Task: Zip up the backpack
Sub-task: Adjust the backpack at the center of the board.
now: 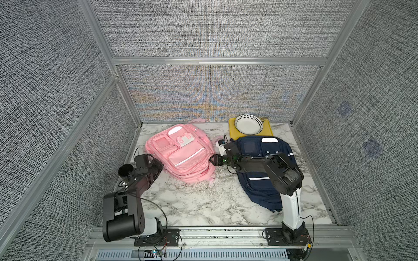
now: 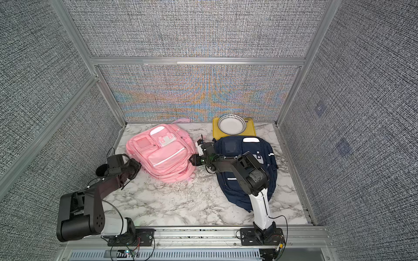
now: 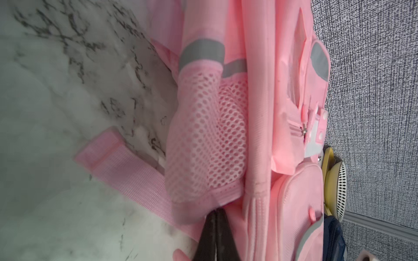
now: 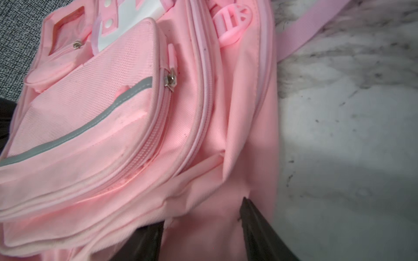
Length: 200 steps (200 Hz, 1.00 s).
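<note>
**Top views.** Item: pink backpack (image 1: pixel 181 153), the piece to be zipped. It lies flat on the marble table (image 1: pixel 203 203), left of centre and toward the rear wall. Its long axis runs from the near edge to the far edge, top end away from me and leaning left. The left gripper (image 1: pixel 161 166) is against its left flank and the right gripper (image 1: pixel 213 159) against its right flank, so in both top views the bag lies between the two. Also present: a navy backpack (image 1: pixel 251 146) under the right arm, and a bowl (image 1: pixel 248 124) on a yellow tray (image 1: pixel 233 134) behind it.

**Left wrist view.** Left gripper (image 3: pixel 218 212): fingers pressed together, tips touching the hem of the mesh pocket (image 3: pixel 208 135). I cannot tell whether any cloth is caught between them. A loose strap (image 3: pixel 126 167) lies on the marble beside it.

**Right wrist view.** Right gripper (image 4: pixel 201 214): fingers apart, a thick fold of the bag's side filling the space between. I read that as not yet a clamp on the fabric. The metal slider (image 4: pixel 170 79) of the front pocket sits ahead of this gripper, up the flank toward the bag's top end. Its zip track (image 4: pixel 156 135) runs back toward the fingers. My judgement is that the right arm is nearer that slider and the pull would follow the bag's long axis. I cannot tell which zip is open.

**Markings.** No brand or legible writing in any view; the white patch (image 4: pixel 135 11) looks blank.
</note>
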{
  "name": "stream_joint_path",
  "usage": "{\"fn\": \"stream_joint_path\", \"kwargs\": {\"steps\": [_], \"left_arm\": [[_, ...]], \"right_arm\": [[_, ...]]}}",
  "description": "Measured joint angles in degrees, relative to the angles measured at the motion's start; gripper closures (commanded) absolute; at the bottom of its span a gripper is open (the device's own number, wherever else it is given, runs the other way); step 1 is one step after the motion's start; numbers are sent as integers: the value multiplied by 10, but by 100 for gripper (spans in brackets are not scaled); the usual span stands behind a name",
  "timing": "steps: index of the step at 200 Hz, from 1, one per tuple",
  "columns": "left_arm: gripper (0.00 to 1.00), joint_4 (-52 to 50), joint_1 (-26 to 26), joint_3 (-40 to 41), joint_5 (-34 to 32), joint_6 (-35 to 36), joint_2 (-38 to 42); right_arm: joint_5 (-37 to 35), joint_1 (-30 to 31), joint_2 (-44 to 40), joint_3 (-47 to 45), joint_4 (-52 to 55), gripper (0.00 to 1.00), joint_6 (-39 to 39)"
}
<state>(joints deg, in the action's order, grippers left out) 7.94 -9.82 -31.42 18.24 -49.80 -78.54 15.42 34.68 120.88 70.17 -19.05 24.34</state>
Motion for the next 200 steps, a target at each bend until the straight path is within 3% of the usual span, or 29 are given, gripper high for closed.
{"fn": "stream_joint_path", "kwargs": {"steps": [41, 72, 99, 171, 200], "left_arm": [[100, -82, 26, 4, -31, -4, 73], [100, -141, 39, 5, -43, -4, 96], [100, -166, 56, 7, -47, -12, 89], [100, -172, 69, 5, -48, -30, 79], [100, -170, 76, 5, -46, -38, 77]], "right_arm": [[-2, -14, 38, 87, 59, 42, -16], [-10, -14, 29, 86, 74, 42, -22], [-36, -10, -27, 34, 76, 38, -23], [-149, 14, -279, -154, 22, 28, -23], [-186, 101, -356, -248, -31, 28, 1]]}}
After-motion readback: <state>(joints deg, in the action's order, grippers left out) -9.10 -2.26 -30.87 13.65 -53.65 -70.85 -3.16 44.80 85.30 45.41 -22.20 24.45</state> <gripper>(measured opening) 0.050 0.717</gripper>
